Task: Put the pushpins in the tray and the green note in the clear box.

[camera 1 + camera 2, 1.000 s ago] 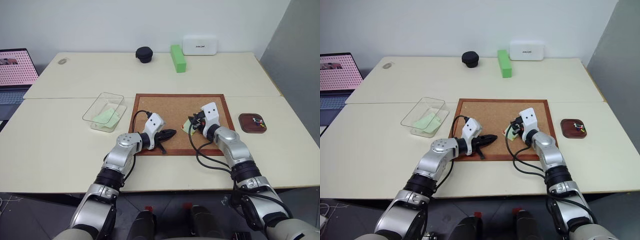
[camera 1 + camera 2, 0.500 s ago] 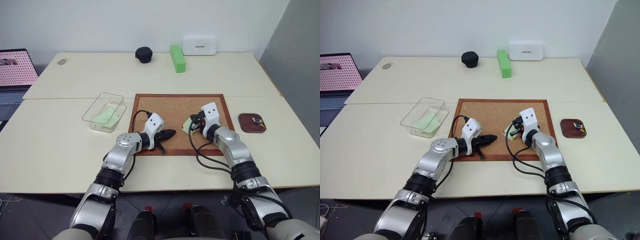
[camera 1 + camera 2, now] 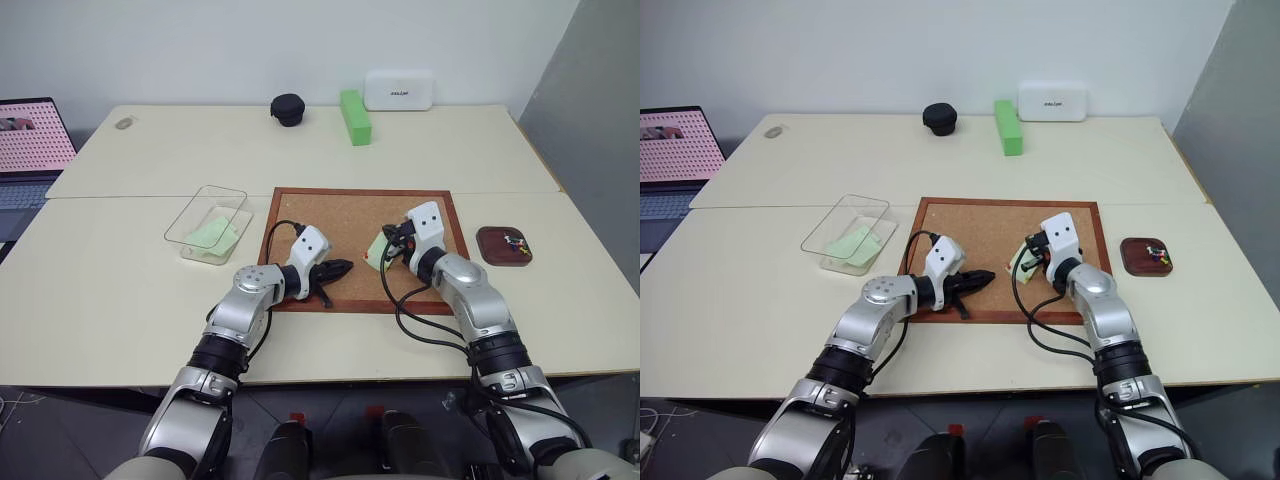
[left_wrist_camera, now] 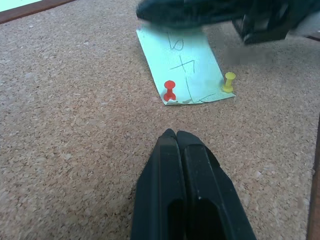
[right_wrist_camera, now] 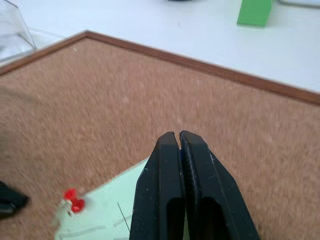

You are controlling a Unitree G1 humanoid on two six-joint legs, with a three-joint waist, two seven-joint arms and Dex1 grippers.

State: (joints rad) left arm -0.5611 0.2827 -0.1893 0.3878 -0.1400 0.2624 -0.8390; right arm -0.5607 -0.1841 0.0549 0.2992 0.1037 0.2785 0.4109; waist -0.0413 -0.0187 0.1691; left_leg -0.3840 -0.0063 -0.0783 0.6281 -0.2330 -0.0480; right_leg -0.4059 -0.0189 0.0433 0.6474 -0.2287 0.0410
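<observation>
Cork board (image 3: 352,222) lies at frame centre on the bench (image 3: 120,300), wood-framed, with both arms reaching over its lower half.

Left gripper (image 3: 345,267): fingers pressed fully together, holding nothing, positioned over the lower-left area of the cork board. In the left wrist view its closed tips (image 4: 175,136) point toward the green note (image 4: 184,62).

Right gripper (image 3: 385,250): fingers fully closed, located at the right-centre of the cork board, directly above the green note. In the right wrist view a sliver of blue shows between the closed tips; whether a pin is held cannot be confirmed.

Green note: lies on the cork board, bearing handwriting. A red pushpin (image 4: 169,90) and a yellow pushpin (image 4: 228,82) stand in its near edge, one at each corner.

Tray (image 3: 494,252): on the bench at the right of the frame, just beside the cork board's right edge, with multicoloured pushpins (image 3: 515,240) inside.

Clear box (image 3: 190,228): on the bench left of the cork board, containing a pale green sheet (image 3: 212,233).

Upper frame: bright green block (image 3: 355,116), white box (image 3: 399,89) and black round case (image 3: 289,108). A laptop (image 3: 30,140) sits at the left edge.
</observation>
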